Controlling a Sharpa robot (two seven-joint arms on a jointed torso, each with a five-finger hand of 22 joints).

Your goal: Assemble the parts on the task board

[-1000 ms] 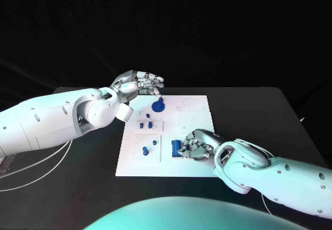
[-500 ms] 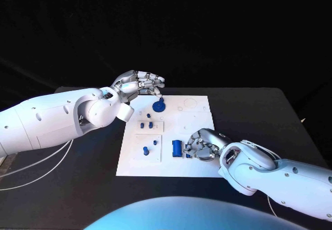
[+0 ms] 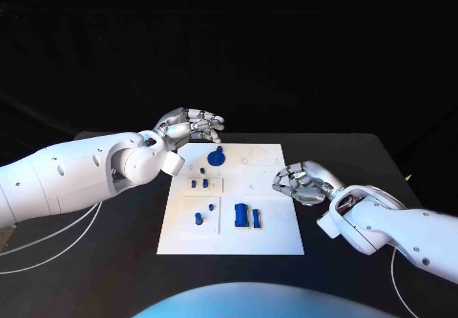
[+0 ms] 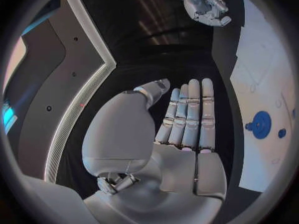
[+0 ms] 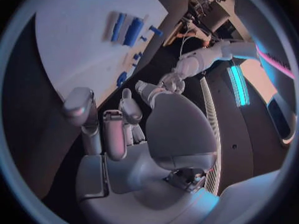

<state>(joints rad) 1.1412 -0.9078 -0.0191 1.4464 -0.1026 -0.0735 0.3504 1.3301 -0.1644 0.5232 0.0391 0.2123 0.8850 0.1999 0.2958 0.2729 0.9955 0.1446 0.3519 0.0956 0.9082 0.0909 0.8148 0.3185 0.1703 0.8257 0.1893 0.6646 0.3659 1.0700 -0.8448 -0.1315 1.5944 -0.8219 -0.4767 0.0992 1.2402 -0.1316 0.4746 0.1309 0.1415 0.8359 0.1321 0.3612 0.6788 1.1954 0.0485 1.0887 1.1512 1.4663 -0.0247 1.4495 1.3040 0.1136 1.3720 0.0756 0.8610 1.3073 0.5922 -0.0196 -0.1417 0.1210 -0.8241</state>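
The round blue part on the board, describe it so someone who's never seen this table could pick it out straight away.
Start at the white task board in the middle of the black table. Go to its far end, close below the left hand. The round blue part lies there, a flat disc with a knob on top, while the other blue pieces nearer the robot are small pegs and bars.

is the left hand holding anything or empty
Empty: in the left wrist view the left hand shows a bare palm with straight fingers.

small blue parts [image 3: 201, 173] too small to identify
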